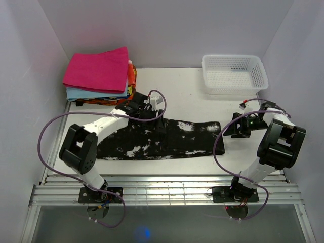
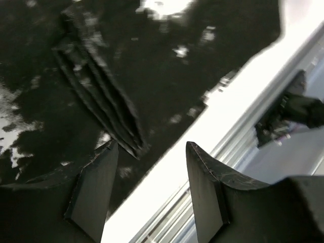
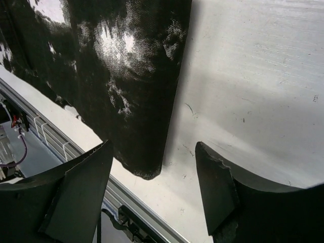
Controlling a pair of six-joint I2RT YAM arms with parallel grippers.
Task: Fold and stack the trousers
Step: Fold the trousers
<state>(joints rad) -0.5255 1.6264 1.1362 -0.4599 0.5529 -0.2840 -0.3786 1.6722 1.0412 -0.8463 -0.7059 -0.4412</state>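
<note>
The black trousers (image 1: 162, 137) with white splotches lie flat in a long strip across the middle of the table. My left gripper (image 1: 153, 109) hovers over their far edge near the middle, open, with nothing between its fingers. In the left wrist view the gripper (image 2: 152, 147) frames a pleated ridge of the trousers (image 2: 101, 96) and their near edge. My right gripper (image 1: 234, 126) is open just beyond the strip's right end. The right wrist view has the gripper (image 3: 153, 147) over bare table, with the trousers' rounded end (image 3: 136, 101) near the left finger.
A stack of folded cloths (image 1: 97, 71), magenta on top of light-blue and orange, sits at the back left. A white mesh basket (image 1: 234, 74) stands at the back right. Metal rails (image 1: 167, 190) run along the near edge. Purple cables loop beside both arms.
</note>
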